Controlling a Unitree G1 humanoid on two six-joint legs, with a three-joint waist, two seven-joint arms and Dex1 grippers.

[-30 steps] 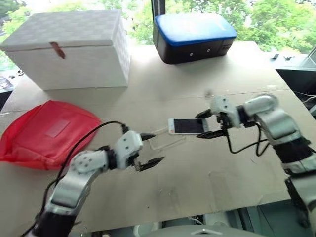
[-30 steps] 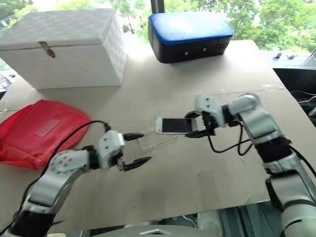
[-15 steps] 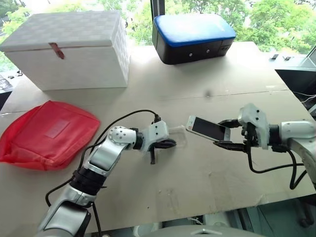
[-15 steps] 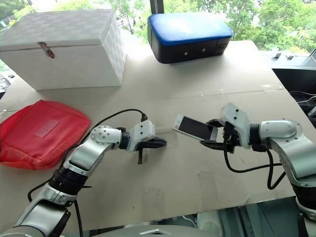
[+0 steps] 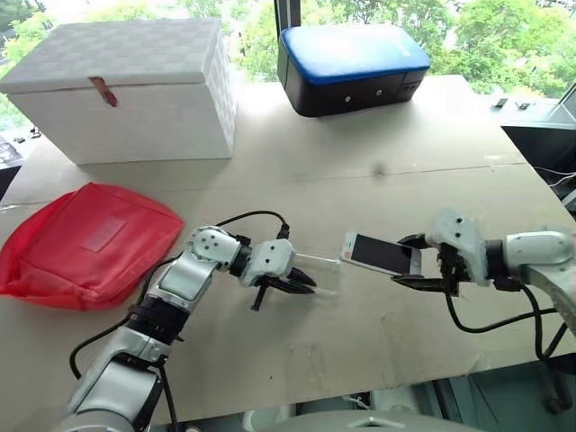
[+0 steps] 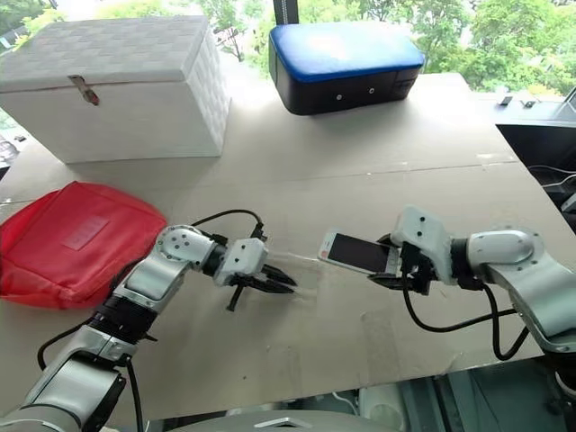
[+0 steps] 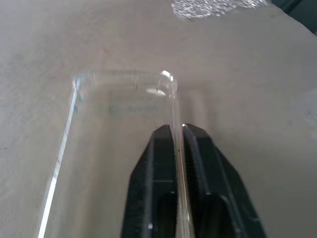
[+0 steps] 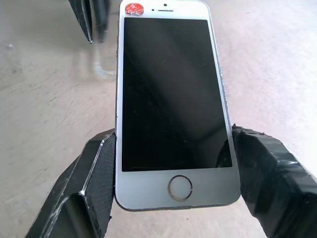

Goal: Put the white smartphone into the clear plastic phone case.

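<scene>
The left claw (image 5: 300,286) is pinched narrow on one long rim of the clear plastic phone case (image 7: 119,148), which lies on the surface (image 5: 360,180). The right claw (image 8: 173,163) grips the white smartphone (image 8: 171,99) by its sides, screen up, just beside the case.

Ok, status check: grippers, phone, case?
Left gripper pinching the case rim on the table. Right gripper holding the phone by its sides, screen up, facing the case. Nothing between.
</scene>
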